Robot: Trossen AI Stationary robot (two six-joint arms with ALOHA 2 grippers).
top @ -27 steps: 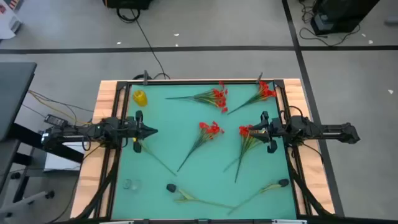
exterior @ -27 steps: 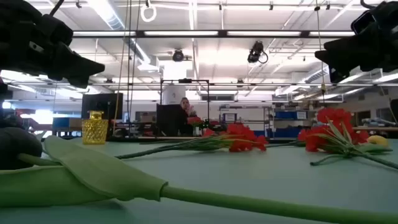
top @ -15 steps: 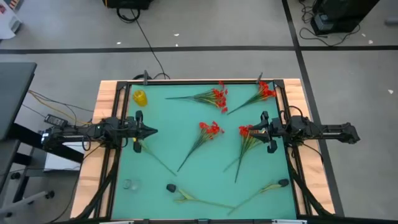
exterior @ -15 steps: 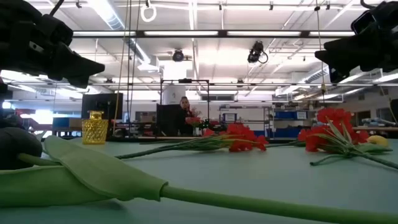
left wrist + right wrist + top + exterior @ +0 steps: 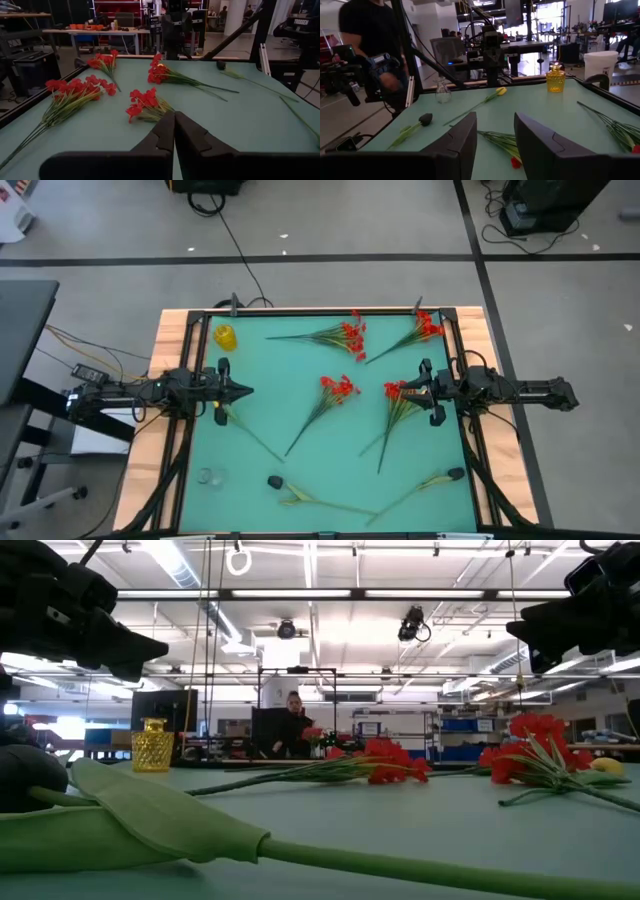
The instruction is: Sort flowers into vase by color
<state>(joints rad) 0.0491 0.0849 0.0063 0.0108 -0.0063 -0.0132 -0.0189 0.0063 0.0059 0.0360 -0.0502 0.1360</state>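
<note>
Well across the green tabletop (image 5: pixel 300 480) from the small squat yellow vase (image 5: pixel 225 336), light, floppy red-blossomed green-stemmed flowers (image 5: pixel 335 392) are lying scattered, best pinched mid-stem, while the clenched left tool (image 5: pixel 243 391) and released right tool (image 5: pixel 408 392) are hovering.

Four red flower sprays (image 5: pixel 343 335), four tulip stems (image 5: pixel 300 496), one yellow vase (image 5: pixel 225 336) and one clear glass vase (image 5: pixel 207 476) lie between two grippers' jaws.

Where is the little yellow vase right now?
In the high view, the yellow vase stands in the table's far left corner, just beyond the left pincer, well left of the nearest red flowers.
</note>
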